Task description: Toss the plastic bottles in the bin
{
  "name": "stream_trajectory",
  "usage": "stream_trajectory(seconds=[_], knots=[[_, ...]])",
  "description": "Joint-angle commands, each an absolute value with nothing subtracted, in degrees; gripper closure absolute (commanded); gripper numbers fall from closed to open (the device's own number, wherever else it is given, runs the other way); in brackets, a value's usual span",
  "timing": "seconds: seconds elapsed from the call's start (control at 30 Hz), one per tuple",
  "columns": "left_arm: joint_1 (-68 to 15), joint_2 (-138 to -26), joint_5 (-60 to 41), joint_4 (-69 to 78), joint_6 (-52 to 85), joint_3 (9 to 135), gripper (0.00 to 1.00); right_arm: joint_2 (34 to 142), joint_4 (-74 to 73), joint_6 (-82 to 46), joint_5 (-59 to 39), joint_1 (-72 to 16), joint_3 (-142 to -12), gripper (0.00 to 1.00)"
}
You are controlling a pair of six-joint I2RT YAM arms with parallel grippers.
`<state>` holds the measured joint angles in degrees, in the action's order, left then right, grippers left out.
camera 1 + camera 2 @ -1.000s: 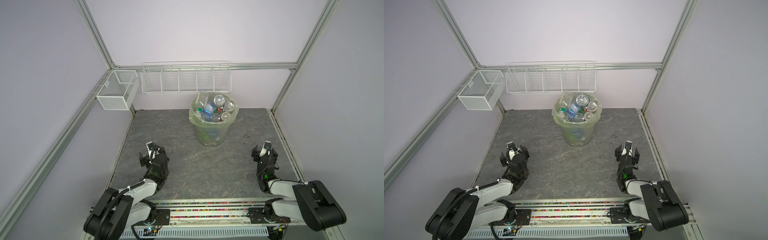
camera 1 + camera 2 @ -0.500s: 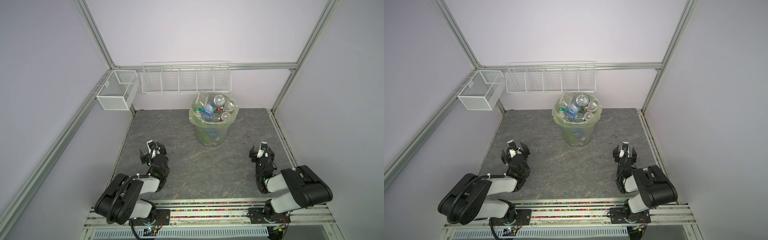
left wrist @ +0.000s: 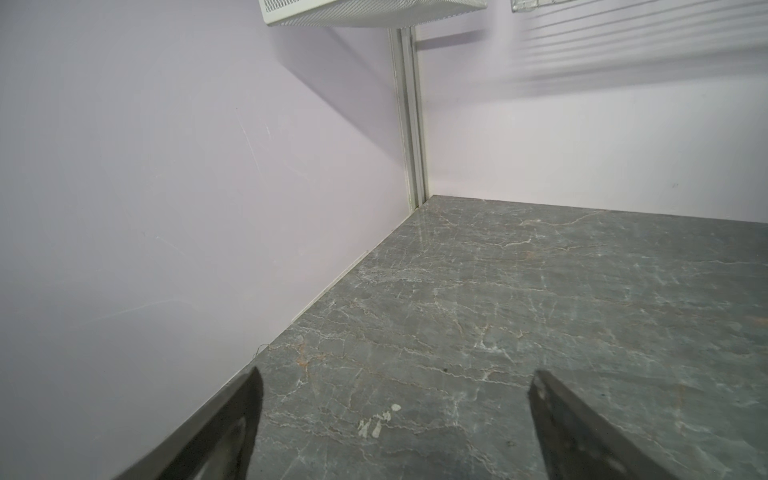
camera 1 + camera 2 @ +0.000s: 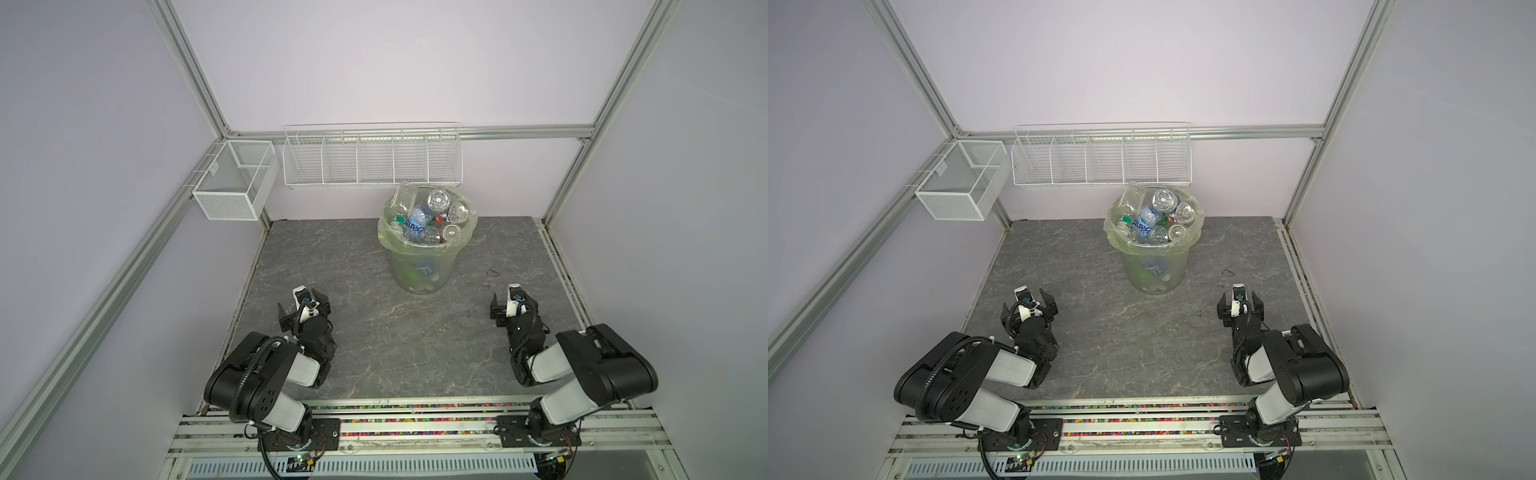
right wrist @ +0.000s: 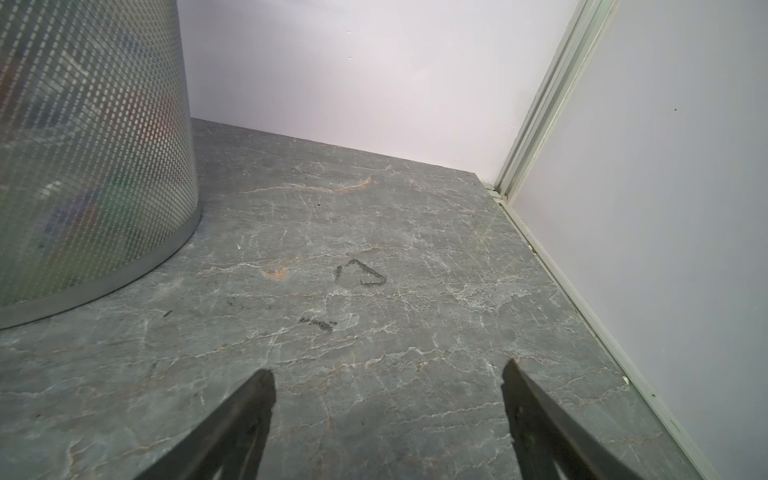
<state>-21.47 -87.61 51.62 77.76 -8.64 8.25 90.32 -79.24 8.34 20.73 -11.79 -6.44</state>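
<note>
tabletop (image 4: 374,340): grey marbled slab, pale lilac walls boxing it in
left gripper (image 4: 303,309): near edge, roughly 8 o'clock, jaws spread wide, nothing in them, just bare slab in its wrist view (image 3: 395,382)
right gripper (image 4: 513,305): roughly 4 o'clock, jaws wide apart too, holding nothing
bin (image 4: 419,270): 12 o'clock, upright, close to the back wall, well apart from both grippers
plastic bottles (image 4: 428,220): heaped inside the bin, piled up to the rim, blue-label one lying on top
long wire basket (image 4: 372,160): back wall, 12 o'clock, just past the bin
small mesh basket (image 4: 232,183): left wall, about 10 o'clock
</note>
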Motion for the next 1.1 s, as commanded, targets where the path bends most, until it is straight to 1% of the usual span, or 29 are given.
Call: stream_trajectory(seconds=[0.0, 0.33, 0.57, 0.67, 0.9, 1.07], knots=[[-20.9, -88.2, 49.6, 81.0, -8.3, 8.9, 0.01, 91.6, -82.4, 9.9, 19.0, -10.2, -7.3, 0.12], [-20.5, -90.5, 45.7, 81.0, -9.1, 9.4, 0.01, 92.1, -82.0, 9.8, 19.3, -9.9, -8.0, 0.11], [-20.5, -91.0, 43.8, 81.0, -10.1, 9.8, 0.01, 93.1, -81.3, 8.8, 22.3, -9.8, -9.5, 0.11], [-20.4, -91.2, 43.4, 81.1, -10.3, 10.0, 0.01, 91.8, -77.2, 7.7, 23.2, -9.3, -11.0, 0.11], [-18.8, -91.9, 39.8, 81.1, -10.1, 10.6, 0.01, 88.9, -62.1, 4.2, 22.6, -6.7, -16.9, 0.11], [-17.0, -92.0, 36.0, 80.5, -9.3, 10.6, 0.01, 88.8, -58.1, 3.0, 21.7, -5.7, -18.7, 0.11]])
